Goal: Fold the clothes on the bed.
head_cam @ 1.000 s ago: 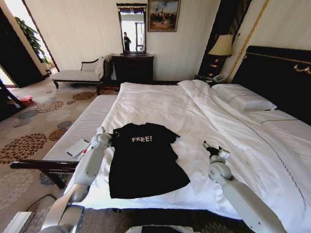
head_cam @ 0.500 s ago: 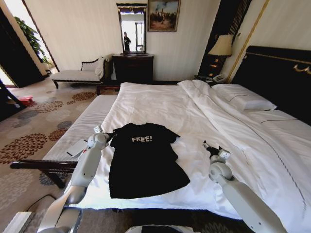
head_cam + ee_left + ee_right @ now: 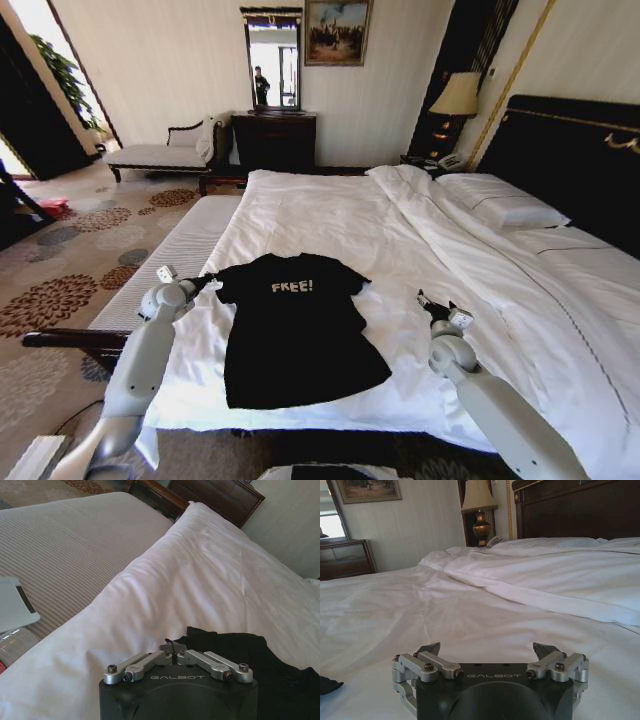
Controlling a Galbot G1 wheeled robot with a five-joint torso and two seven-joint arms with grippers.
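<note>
- T-shirt [image 3: 300,330]: black, short-sleeved, white "FREE!" across the chest, lying flat on the bed [image 3: 350,215] near its foot edge, hem toward the robot, collar toward the far edge.
- Sleeve on the robot's left is drawn out toward the left edge of the bed.
- Left gripper [image 3: 207,283]: at that sleeve's tip, fingers pressed together, pinching the black fabric. Left wrist view confirms it: fingertips meet at the cloth edge [image 3: 172,652], "GALBOT" printed on the gripper body.
- Right gripper [image 3: 432,303]: low over the white sheet to the right of the shirt, apart from it, fingers spread, holding nothing. Right wrist view [image 3: 490,652] shows the wide gap and the same "GALBOT" mark.
- Right wrist view alone shows a sliver of black cloth [image 3: 329,684] at the frame edge; it also shows the lamp [image 3: 477,505] and headboard [image 3: 570,510] from low down.
- Head view: pillows [image 3: 500,200] at the headboard side, striped bench [image 3: 170,260] along the left edge of the bed.
- Left wrist view: a pale flat item [image 3: 12,605] lies on that bench.
</note>
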